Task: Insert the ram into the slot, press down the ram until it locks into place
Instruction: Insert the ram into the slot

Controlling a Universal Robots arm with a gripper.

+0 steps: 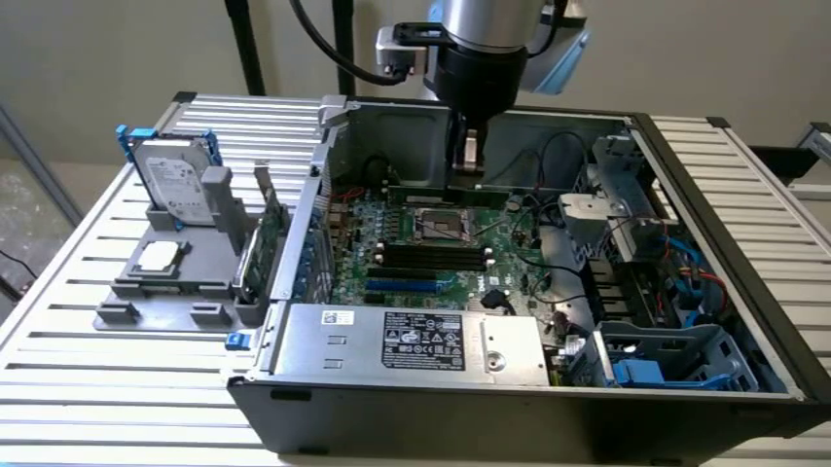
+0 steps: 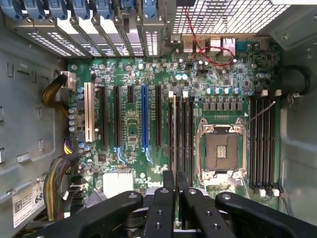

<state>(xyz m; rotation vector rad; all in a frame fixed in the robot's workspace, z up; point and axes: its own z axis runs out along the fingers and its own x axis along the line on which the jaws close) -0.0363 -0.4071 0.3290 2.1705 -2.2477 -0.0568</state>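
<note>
Two fingers (image 2: 163, 198) pinch the thin green ram (image 1: 429, 195) tight, just over the black slot (image 2: 171, 148) next to the processor socket (image 2: 221, 148) on the motherboard (image 2: 129, 129). If the ram tips sideways, it could miss the slot and jam or bend.

Only one marking can be read: the digits "68", printed in black on a white sticker (image 2: 25, 203) fixed to the grey wall of the computer case (image 2: 29, 99), near the bundled cables (the rest of that sticker's print runs out of sight). On the power supply (image 1: 507, 350), along the case's near edge in the exterior view, a black label (image 1: 423, 342) carries white lines and symbols too small to read. A white barcode sticker (image 1: 341, 316) sits at its corner. The hard drive (image 1: 175, 180) label is likewise illegible.
</note>
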